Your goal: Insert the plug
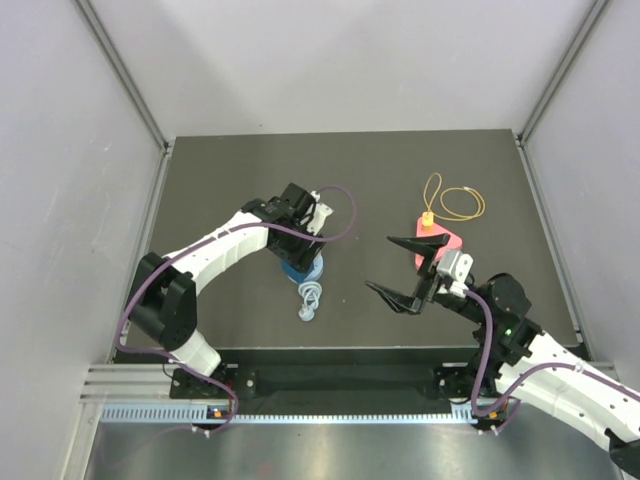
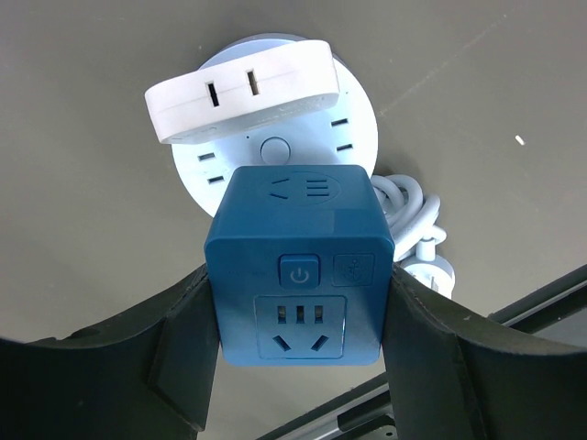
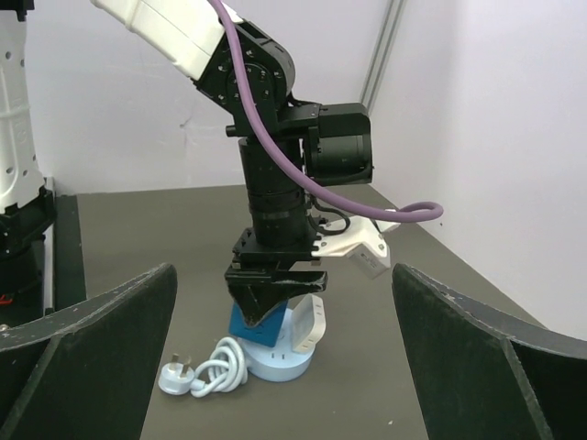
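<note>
My left gripper is shut on a blue cube plug adapter, holding it tilted on a round light-blue power strip. A white flat adapter sits plugged in the strip beside the cube. From the right wrist view the left gripper presses the blue cube onto the round strip. The strip's white coiled cord and plug lie next to it. In the top view the left gripper covers the strip. My right gripper is open and empty, to the strip's right.
A pink object with a yellow plug and thin yellow cable loop lies at the back right of the dark mat. The coiled white cord lies in front of the strip. Grey walls enclose the table.
</note>
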Tool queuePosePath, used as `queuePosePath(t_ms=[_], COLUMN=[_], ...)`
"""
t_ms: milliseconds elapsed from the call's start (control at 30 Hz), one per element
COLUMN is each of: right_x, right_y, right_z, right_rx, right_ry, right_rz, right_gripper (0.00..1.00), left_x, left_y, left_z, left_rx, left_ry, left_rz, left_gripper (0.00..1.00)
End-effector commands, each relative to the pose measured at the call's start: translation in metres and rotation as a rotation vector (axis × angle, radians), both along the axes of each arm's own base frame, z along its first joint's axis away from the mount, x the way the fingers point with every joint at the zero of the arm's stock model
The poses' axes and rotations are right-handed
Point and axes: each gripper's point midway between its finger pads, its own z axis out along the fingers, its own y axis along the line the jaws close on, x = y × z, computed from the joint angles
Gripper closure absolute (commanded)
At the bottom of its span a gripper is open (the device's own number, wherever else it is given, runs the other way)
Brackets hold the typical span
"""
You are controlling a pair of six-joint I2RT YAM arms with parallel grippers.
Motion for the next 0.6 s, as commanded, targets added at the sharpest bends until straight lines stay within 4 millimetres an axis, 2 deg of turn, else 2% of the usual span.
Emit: queuePosePath(t_ms=[0, 100, 233, 367, 567], right_x=[-0.006, -0.007, -0.004, -0.002, -0.002], right_y=[-0.003, -0.003, -0.002, 0.002, 0.003], right_z=[0.028, 0.030, 0.029, 0.028, 0.028], right_rx=[0.049, 0.052, 0.049, 0.036, 0.032], right_ry=[-0.046, -0.047, -0.047, -0.029, -0.010], right_rz=[0.010, 0.010, 0.003, 0.011, 0.010], right_gripper=[0.00, 0.00, 0.00, 0.00, 0.00], left_x=[0.002, 0.000, 0.000, 0.007, 0.001], left_y=[0.004, 0.011, 0.008, 0.012, 0.018], left_z=[-0.006, -0.010, -0.011, -0.009, -0.016], left_rx=[0.013, 0.050, 0.033, 0.041, 0.062], left_ry=[0.001, 0.007, 0.006, -0.039, -0.011], left_rz=[0.034, 0.044, 0.047, 0.106, 0.189], left_gripper=[1.00, 1.00, 1.00, 1.00, 1.00])
